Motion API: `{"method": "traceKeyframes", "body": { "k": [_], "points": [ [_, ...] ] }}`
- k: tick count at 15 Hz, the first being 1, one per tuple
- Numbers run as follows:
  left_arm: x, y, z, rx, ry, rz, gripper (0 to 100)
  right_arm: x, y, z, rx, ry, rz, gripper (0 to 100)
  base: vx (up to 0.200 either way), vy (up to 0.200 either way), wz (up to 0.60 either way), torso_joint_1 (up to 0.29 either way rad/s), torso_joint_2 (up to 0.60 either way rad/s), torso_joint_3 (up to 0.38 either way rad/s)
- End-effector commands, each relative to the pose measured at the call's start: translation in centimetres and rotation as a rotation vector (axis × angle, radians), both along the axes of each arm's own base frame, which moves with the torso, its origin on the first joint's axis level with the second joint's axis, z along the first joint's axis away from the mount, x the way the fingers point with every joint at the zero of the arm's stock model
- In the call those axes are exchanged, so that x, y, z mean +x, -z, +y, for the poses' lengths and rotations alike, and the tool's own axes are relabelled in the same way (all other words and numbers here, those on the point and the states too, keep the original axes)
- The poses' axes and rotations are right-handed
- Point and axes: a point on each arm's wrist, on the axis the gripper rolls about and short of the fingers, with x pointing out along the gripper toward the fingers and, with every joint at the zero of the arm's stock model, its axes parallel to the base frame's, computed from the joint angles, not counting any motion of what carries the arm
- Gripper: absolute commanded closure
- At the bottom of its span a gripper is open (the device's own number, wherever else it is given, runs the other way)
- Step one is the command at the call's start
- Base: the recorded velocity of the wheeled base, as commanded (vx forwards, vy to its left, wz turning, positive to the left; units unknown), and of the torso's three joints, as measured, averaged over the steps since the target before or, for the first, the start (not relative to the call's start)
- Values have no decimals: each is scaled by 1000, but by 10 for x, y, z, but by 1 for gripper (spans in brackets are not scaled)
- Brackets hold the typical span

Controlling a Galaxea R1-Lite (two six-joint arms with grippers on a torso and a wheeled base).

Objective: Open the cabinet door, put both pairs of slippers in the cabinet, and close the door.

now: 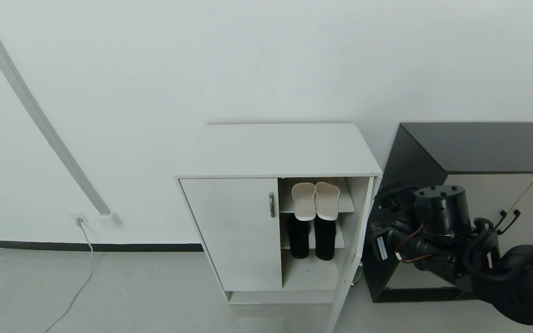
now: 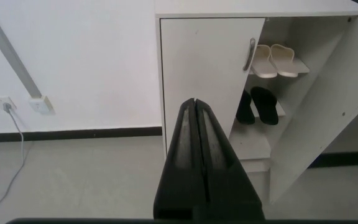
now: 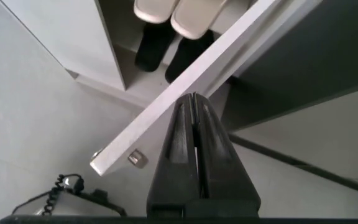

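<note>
I can make out no writing, number, label or sign from here; the plain white wooden cabinet bears no readable print.

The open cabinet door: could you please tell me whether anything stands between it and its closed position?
Nothing visible blocks the open door. The white slippers and black slippers overhang their shelves; whether past the cabinet front, I cannot tell.

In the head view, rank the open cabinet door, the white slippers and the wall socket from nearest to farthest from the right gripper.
From the right gripper:
1. open cabinet door, just beside it at the cabinet's right.
2. white slippers, on the top shelf inside.
3. wall socket, far left, low on the wall.
</note>
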Motion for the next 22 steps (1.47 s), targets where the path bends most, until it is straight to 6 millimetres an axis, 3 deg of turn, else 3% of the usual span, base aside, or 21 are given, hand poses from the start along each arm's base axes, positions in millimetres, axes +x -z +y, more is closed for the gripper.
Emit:
{"method": "traceKeyframes", "body": {
  "k": [1, 9, 15, 22],
  "points": [
    [0, 0, 0, 0, 0, 0, 100, 1, 8, 1, -16, -3, 26, 100, 0, 0, 0, 0, 0, 0],
    [0, 0, 0, 0, 0, 0, 100, 18, 46, 18, -20, -18, 60, 100, 0, 0, 0, 0, 0, 0],
    [0, 0, 0, 0, 0, 0, 100, 53, 77, 51, 180, -47, -83, 100, 0, 0, 0, 0, 0, 0],
    [0, 0, 0, 2, 0, 0, 100, 85, 90, 79, 351, -78, -217, 100, 0, 0, 0, 0, 0, 0]
  ]
}}
